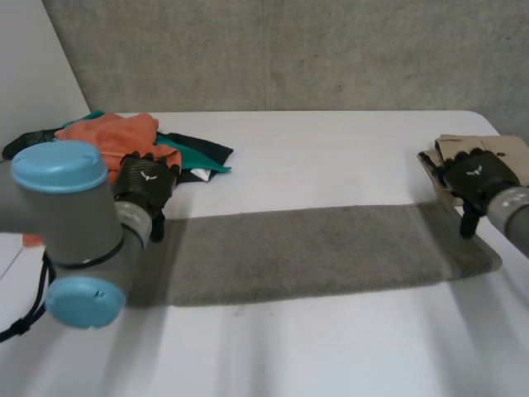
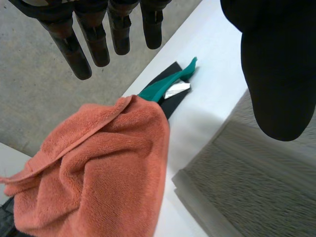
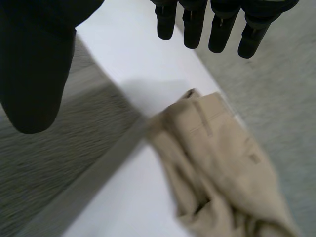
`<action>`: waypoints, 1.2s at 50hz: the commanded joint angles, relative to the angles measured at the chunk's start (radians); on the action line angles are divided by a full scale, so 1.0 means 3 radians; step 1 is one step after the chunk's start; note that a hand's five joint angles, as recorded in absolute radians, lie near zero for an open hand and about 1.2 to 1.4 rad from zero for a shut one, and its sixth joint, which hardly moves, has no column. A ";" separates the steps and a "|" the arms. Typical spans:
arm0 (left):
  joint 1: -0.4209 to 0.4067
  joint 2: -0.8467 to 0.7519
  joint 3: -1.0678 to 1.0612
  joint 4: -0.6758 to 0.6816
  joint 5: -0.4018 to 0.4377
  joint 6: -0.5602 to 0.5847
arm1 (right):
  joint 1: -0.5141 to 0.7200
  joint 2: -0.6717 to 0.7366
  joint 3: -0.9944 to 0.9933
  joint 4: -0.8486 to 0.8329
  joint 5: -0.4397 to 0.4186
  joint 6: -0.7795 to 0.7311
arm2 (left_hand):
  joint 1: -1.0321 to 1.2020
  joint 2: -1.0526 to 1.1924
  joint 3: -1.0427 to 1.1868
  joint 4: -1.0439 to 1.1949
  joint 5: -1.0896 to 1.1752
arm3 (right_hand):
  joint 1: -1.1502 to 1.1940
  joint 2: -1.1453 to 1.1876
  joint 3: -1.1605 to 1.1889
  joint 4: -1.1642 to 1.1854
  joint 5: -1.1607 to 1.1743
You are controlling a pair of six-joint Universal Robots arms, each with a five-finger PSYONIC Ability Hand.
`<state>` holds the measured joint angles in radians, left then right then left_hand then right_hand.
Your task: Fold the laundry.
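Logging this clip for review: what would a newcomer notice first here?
A long grey towel lies flat across the table, the left hand at one end and the right hand at the other, both open. An orange towel tops a pile beside the left hand; a beige garment lies beside the right.

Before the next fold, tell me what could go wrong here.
1. The orange towel lies right beside the open left robot hand, so a grab for the end of the grey towel might snag it too.
2. The beige garment sits by the open right robot hand at the other end; it could get caught or dragged likewise.
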<state>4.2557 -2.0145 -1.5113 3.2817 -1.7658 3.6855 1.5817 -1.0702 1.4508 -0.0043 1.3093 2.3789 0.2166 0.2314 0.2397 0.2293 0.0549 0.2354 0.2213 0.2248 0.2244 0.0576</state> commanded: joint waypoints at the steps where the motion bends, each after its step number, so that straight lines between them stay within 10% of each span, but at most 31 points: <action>1: -0.0007 0.0282 -0.0438 0.0126 0.0021 -0.0166 | -0.0501 -0.0145 0.0379 0.0387 -0.0396 -0.0019 | -0.0059 -0.0109 -0.0136 -0.0102 -0.0102 | 0.0535 0.0582 0.0570 0.0572 0.0546; 10: -0.0053 0.0288 -0.0556 0.0254 0.0021 -0.0187 | -0.0670 -0.0079 0.0605 0.0183 -0.0560 -0.0270 | -0.0049 -0.0099 -0.0126 -0.0092 -0.0092 | 0.1151 0.1198 0.1186 0.1187 0.1162; 13: -0.0083 0.0293 -0.0556 0.0254 0.0021 -0.0192 | -0.0681 0.0029 0.0569 0.0163 -0.0535 -0.0296 | -0.0049 -0.0099 -0.0126 -0.0092 -0.0092 | 0.3860 0.3907 0.3895 0.3896 0.3870; 29: -0.0109 0.0671 -0.0587 0.0244 0.0016 -0.0192 | -0.1432 -0.0324 0.0242 -0.0032 -0.0258 -0.0705 | -0.0049 -0.0099 -0.0126 -0.0092 -0.0092 | 0.3870 0.3916 0.3905 0.3906 0.3880; 49: -0.0109 0.0958 -0.0710 0.0244 -0.0010 -0.0310 | 0.1613 -0.0687 0.0834 -0.1130 -0.1102 0.0108 | -0.0030 -0.0079 -0.0107 -0.0072 -0.0073 | 0.3870 0.3916 0.3905 0.3906 0.3880; 59: -0.0150 0.0958 -0.0720 0.0244 0.0016 -0.0335 | 0.1963 -0.0130 0.0988 -0.1136 -0.1189 -0.0030 | -0.0030 -0.0079 -0.0107 -0.0072 -0.0073 | 0.3870 0.3916 0.3905 0.3906 0.3880; 60: -0.0160 0.0958 -0.0720 0.0244 0.0016 -0.0335 | 0.1963 -0.0145 0.1003 -0.1131 -0.1194 -0.0004 | -0.0030 -0.0079 -0.0107 -0.0072 -0.0073 | 0.2972 0.3019 0.3007 0.3009 0.2983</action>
<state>4.2172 -1.7252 -1.7286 3.3549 -1.7643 3.5849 2.1695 -1.1603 1.7281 -0.3613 0.9611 2.3949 0.2166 0.2314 0.2397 0.2293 0.0549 1.1099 1.1767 1.1899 1.1985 0.9984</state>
